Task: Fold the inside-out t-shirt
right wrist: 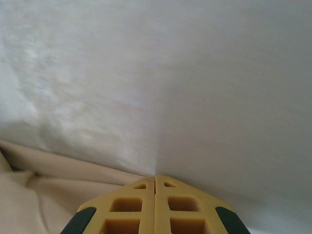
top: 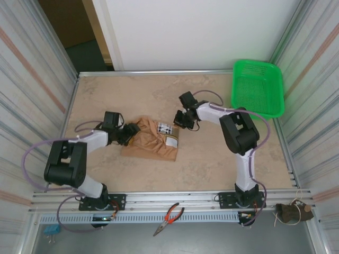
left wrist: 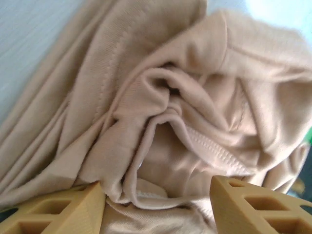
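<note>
Shirt (top: pixel 152 142) bunched on the worktop (top: pixel 212 159); left claw (top: pixel 128 134) open, folds between its fingers (left wrist: pixel 73 207); right claw (top: pixel 179 120) closed on the shirt's edge at its corner.

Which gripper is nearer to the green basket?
Right. The right gripper is left of the green basket, at the t-shirt's edge; the left gripper is farther, at the shirt's opposite edge.

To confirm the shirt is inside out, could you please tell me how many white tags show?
2, at the right end of the t-shirt: a printed tag, and a plainer tag just below it. Folds may hide more.
</note>
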Controlling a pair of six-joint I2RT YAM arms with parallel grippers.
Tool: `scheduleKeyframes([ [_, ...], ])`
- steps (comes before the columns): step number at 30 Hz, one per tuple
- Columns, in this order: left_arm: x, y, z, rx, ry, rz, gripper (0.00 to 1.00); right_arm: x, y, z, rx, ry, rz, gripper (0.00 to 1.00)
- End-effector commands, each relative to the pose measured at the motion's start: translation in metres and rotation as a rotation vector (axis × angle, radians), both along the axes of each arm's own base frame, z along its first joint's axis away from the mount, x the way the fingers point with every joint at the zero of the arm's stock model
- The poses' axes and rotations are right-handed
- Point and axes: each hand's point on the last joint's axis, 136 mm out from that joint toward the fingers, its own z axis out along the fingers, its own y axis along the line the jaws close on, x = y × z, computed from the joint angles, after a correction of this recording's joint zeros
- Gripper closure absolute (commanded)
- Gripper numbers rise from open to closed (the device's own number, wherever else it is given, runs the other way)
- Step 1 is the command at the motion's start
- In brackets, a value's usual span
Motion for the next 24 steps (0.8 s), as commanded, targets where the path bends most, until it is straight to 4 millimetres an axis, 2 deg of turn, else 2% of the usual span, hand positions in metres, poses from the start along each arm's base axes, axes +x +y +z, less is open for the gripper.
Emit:
scheduleKeyframes([
  [1,0.033,-0.008,-0.014,0.037,-0.008,-0.040,0.41,-0.014,-0.037,0.010,-0.030,-0.016,-0.135,1.00],
  [5,0.083,-0.040,-0.017,0.021,-0.034,-0.147,0.42,-0.058,-0.052,0.007,-0.038,-0.010,-0.205,1.00],
  [10,0.138,-0.091,-0.011,-0.001,-0.085,-0.310,0.42,-0.124,-0.046,0.002,-0.074,-0.014,-0.238,1.00],
  [13,0.156,-0.102,0.015,-0.013,-0.136,-0.388,0.42,-0.145,-0.047,0.010,-0.109,-0.038,-0.237,1.00],
  [16,0.155,-0.086,0.053,0.037,-0.211,-0.415,0.41,-0.146,-0.060,0.024,-0.166,-0.089,-0.213,0.66],
  [17,0.151,-0.078,0.070,0.051,-0.241,-0.411,0.40,-0.143,-0.063,0.032,-0.181,-0.109,-0.200,0.59],
  [20,0.124,-0.057,0.085,0.106,-0.263,-0.410,0.39,-0.133,-0.065,0.046,-0.225,-0.161,-0.109,0.47],
  [22,0.104,-0.055,0.088,0.140,-0.271,-0.442,0.38,-0.129,-0.060,0.048,-0.234,-0.174,-0.049,0.40],
  [24,0.082,-0.060,0.083,0.196,-0.265,-0.497,0.39,-0.125,-0.048,0.046,-0.209,-0.177,0.006,0.39],
])
